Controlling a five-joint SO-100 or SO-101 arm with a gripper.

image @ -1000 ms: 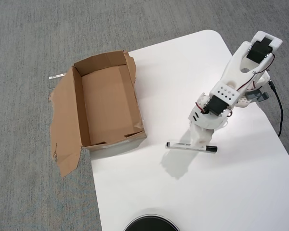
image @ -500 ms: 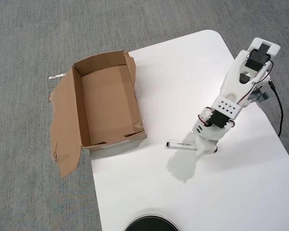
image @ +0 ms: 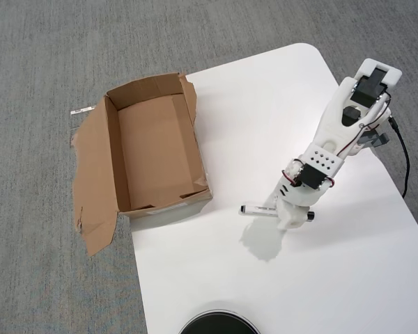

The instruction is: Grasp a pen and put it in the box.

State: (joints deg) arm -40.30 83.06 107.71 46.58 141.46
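The pen [image: 258, 209] lies crosswise on the white table, its small black tip to the left and its black cap [image: 310, 216] to the right. My gripper [image: 287, 214] points down over the middle of the pen, and its white fingers [image: 290, 221] are part open around the barrel. The pen looks level, at or just above the tabletop. The brown cardboard box [image: 195, 139] stands empty to the left of the pen, about a third of a box width away, with its inside in full view.
The box hangs over the left edge of the white table [image: 265, 104], above grey carpet; a torn flap [image: 94, 181] lies flat to its left. A round black object [image: 219, 324] sits at the table's front edge. A black cable [image: 404, 156] runs beside the arm's base.
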